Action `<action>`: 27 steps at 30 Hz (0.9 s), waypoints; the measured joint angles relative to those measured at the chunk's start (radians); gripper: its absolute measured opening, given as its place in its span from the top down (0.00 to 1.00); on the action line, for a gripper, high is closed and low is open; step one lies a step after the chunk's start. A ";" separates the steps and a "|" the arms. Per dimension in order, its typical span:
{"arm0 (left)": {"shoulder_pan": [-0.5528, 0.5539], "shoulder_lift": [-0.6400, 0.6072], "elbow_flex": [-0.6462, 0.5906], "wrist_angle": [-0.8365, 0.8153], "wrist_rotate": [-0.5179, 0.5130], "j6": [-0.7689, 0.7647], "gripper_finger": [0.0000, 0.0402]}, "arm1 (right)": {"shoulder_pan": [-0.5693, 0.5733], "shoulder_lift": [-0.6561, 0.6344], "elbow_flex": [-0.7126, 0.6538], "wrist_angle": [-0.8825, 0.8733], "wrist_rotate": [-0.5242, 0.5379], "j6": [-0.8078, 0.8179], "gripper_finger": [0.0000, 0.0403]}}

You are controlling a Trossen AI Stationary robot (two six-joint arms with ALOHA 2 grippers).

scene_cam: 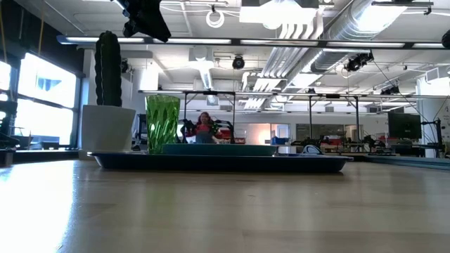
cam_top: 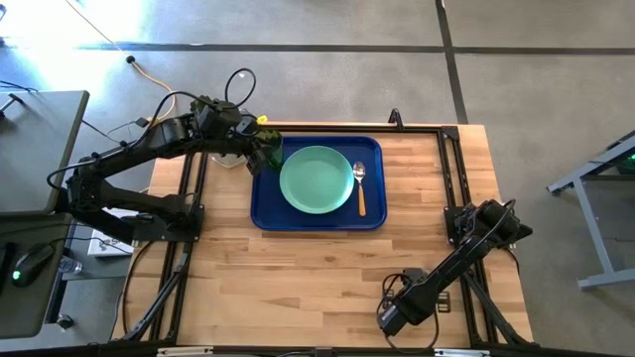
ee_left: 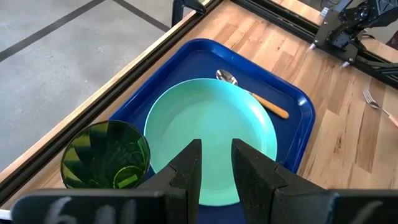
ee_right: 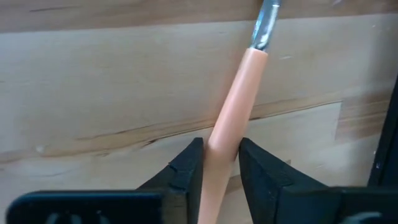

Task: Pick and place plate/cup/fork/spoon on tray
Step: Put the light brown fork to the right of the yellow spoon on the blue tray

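Note:
The dark blue tray (cam_top: 266,213) lies at the table's far middle. It holds the mint-green plate (cam_top: 317,179), the spoon (cam_top: 359,186) to the plate's right, and the green cup (ee_left: 106,155), which stands upright in the tray's far left corner. My left gripper (ee_left: 216,163) hangs above the tray beside the cup, narrowly open and empty; the low view shows it (scene_cam: 145,17) well above the cup (scene_cam: 162,123). My right gripper (cam_top: 389,317) is near the table's near edge, shut on the fork (ee_right: 239,93), which it hides in the high view. My right gripper pinches the fork's pinkish-orange handle (ee_right: 225,140) between its two fingers, on the part of the handle away from the tines. The fingers come from above, slanting down at the table. The tine end (ee_left: 371,99) lies on the wood; whether the handle is lifted, I cannot tell.
A green cactus in a white pot (scene_cam: 107,105) stands beyond the tray's far left corner, close to the cup. Black frame rails (cam_top: 451,169) run along the table's left, right and far edges. Bare wood (cam_top: 298,278) lies between the tray and the near edge.

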 joint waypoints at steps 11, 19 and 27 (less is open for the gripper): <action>0.000 0.000 0.000 0.000 0.000 0.000 0.81 | 0.004 0.003 -0.002 0.011 -0.033 -0.009 0.89; 0.000 0.000 0.000 0.000 0.000 0.000 0.81 | 0.005 0.006 0.031 -0.026 -0.026 -0.011 0.90; 0.000 0.004 0.000 0.015 0.000 0.001 0.81 | 0.007 0.010 0.053 -0.053 0.011 -0.011 0.90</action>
